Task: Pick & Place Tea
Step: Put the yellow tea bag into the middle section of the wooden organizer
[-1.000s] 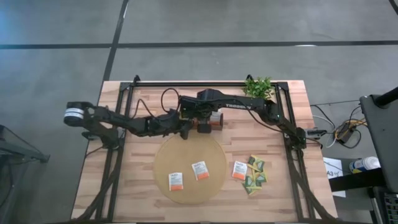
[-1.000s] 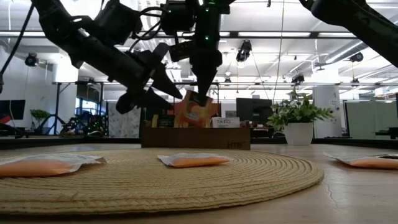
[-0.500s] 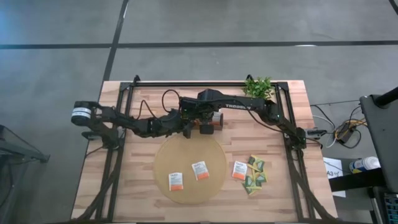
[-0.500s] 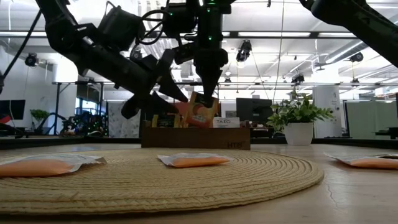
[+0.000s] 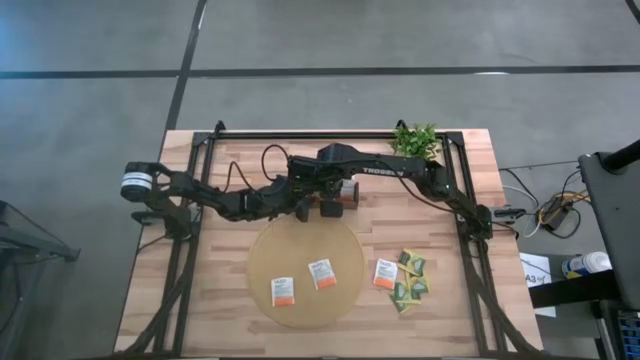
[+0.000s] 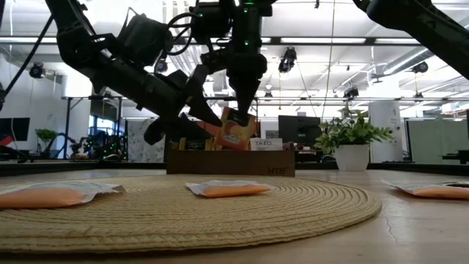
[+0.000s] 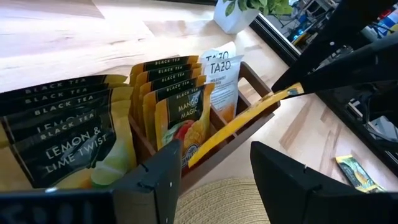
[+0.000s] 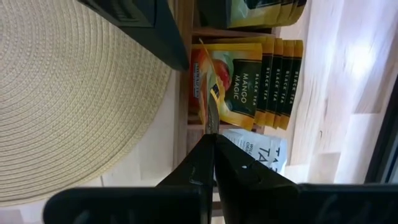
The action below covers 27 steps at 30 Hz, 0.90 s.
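My right gripper (image 6: 240, 116) points down over the dark brown tray (image 6: 231, 163), shut on an orange-and-yellow tea sachet (image 6: 236, 133). That sachet shows edge-on in the left wrist view (image 7: 242, 121). My left gripper (image 7: 214, 180) is open, just on the near-left side of the tray, touching nothing. The tray holds upright rows of sachets: lemon (image 7: 68, 140), mango (image 7: 177, 106) and white (image 7: 224, 71). Two white-and-orange sachets (image 5: 283, 291) (image 5: 321, 273) lie flat on the round tan mat (image 5: 305, 245). Another sachet (image 5: 384, 274) and a small pile of green-yellow ones (image 5: 410, 285) lie on the table to the mat's right. My right gripper pinches the sachet's upper edge (image 8: 210, 127) between its two fingers, coming from above and pointing down. The sachet hangs tilted below the fingers. Its lower end (image 7: 196, 155) reaches into the tray's middle compartment, in front of the mango row.
A small green plant in a white pot (image 6: 352, 143) stands at the table's far edge, right of the tray. A black frame rail (image 5: 330, 134) runs along that edge. Bare wood lies left of the mat (image 5: 210, 280).
My left gripper has moved a little toward the tray and slightly down, staying open. My right gripper and the sachet it holds have stayed almost in place over the tray.
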Motion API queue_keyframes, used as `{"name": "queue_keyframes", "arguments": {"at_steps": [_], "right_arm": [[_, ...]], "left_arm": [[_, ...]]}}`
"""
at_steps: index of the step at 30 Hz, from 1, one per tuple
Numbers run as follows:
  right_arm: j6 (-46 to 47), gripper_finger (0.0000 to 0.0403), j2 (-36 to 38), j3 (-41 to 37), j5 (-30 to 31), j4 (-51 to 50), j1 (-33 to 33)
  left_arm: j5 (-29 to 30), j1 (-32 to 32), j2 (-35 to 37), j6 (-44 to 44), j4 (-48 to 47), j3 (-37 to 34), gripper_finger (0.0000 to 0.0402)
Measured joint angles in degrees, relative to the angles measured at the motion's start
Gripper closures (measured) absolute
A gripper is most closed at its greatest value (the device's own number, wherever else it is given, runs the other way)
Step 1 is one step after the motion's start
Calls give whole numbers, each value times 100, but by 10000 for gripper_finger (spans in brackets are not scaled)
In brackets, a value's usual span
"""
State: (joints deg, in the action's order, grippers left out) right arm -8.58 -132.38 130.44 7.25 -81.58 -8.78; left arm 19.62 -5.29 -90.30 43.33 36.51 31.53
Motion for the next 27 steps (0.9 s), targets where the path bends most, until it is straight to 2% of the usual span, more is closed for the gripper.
{"name": "queue_keyframes", "arguments": {"at_steps": [27], "right_arm": [[-78, 394, 4, 163, -15, 159, 4]], "left_arm": [[-4, -189, -4, -161, 191, 5, 216]]}}
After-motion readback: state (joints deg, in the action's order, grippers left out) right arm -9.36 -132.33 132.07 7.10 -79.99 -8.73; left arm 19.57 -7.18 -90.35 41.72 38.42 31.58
